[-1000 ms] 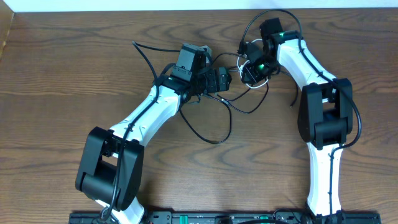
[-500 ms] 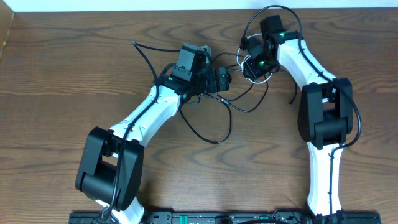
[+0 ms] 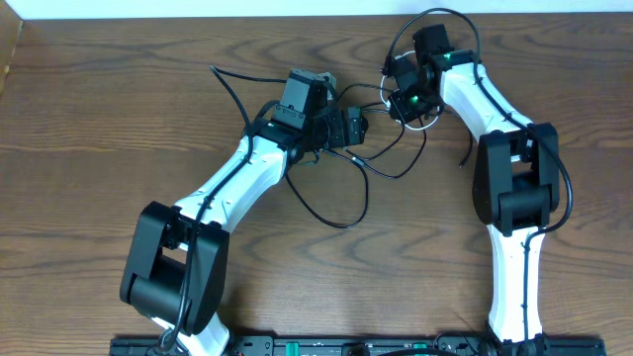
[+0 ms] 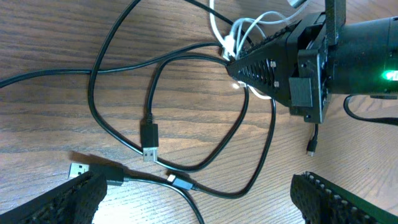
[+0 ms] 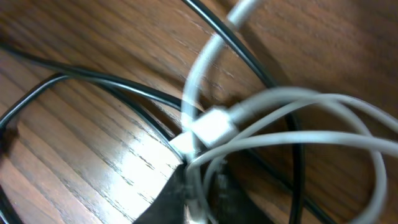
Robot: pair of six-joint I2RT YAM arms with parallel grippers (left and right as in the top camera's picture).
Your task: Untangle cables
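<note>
A black cable [image 3: 341, 224] lies in loose loops on the wooden table between both arms. The left wrist view shows its loops [image 4: 92, 102] and a USB plug [image 4: 148, 138]. A white cable [image 3: 380, 96] is bunched at the far side, crossing the black one [image 5: 81, 76]. My right gripper [image 3: 396, 102] is shut on strands of the white cable [image 5: 292, 96], just behind its white plug [image 5: 211, 124]. My left gripper [image 3: 358, 127] hovers open over the black loops, holding nothing, with its fingers [image 4: 68, 199] wide apart. The right gripper's tip [image 4: 231, 62] points at the white bundle [image 4: 252, 25].
Another USB plug [image 4: 78, 169] and a small plug [image 4: 177, 182] lie between my left fingers. A tiny plug end [image 4: 309, 149] lies by the right arm. The thick arm wire [image 3: 435, 18] arcs above the right wrist. The table's far edge [image 3: 198, 18] runs along the top.
My right gripper closed further on the white cable, shifting slightly toward the far edge. The white loop below it has drawn in. The left arm has not moved.
</note>
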